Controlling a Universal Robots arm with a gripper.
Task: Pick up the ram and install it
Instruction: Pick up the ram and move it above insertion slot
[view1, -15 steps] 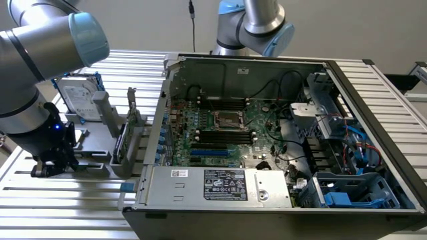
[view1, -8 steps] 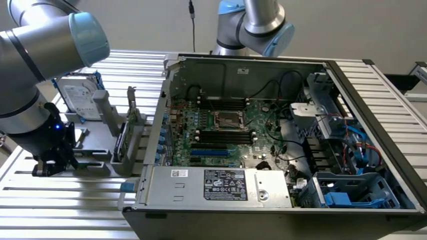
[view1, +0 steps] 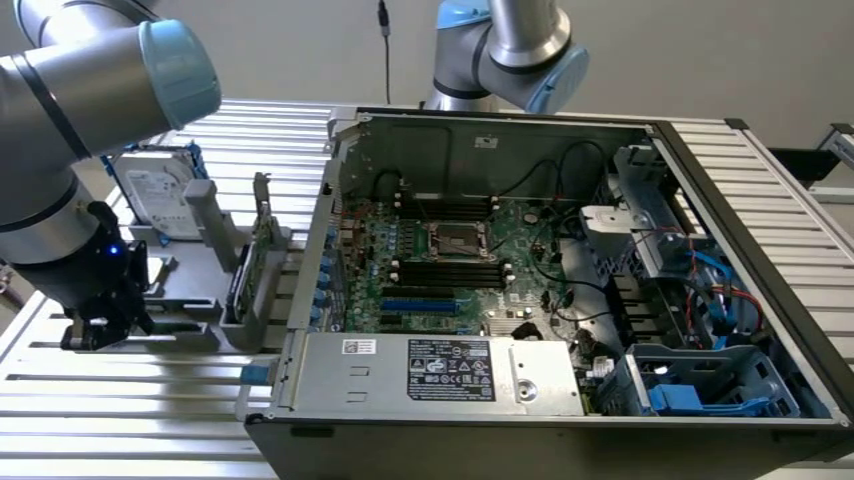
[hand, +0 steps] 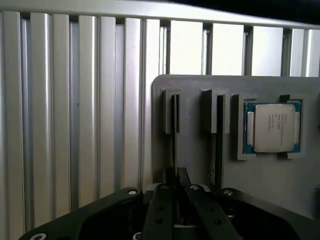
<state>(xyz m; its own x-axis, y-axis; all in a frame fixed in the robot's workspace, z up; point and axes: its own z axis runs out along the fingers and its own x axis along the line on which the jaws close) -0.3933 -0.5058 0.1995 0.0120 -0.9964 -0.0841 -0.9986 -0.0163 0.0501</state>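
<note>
In the exterior view, the black claw (view1: 96, 335) is hanging low from the grey robot arm (view1: 67, 120). It is sitting right against the end of a grey plastic holder (view1: 187, 305) on the ribbed aluminium counter (view1: 134, 410). Beyond the claw, a silver hard drive in a blue frame (view1: 158, 195) is standing in the holder. An upright card with a metal bracket (view1: 254, 250) is standing nearer the open black computer case (view1: 534, 455). Inside the case, well apart from the claw, the green motherboard (view1: 454, 250) is lying with its black memory slots (view1: 447, 272) facing up. A second grey arm with blue caps (view1: 514, 50) is standing behind the case. Counter slats are lying open on the claw's side away from the case.

In the wrist view, the claw (hand: 178, 174) is showing its fingers (hand: 197, 205) drawn together on the near end of the thin dark ram stick (hand: 175, 130). The ram stick is standing on edge in a holder slot (hand: 170, 112), and its long axis is running straight away from the claw. Just beside it, a second thin board (hand: 218, 140) is sitting in the neighbouring slot, parallel to the first. Farther to that side, a square silver processor chip (hand: 272, 127) is resting in a recess. On the claw's other side, the holder's edge is giving way to open counter slats (hand: 75, 125).
</note>
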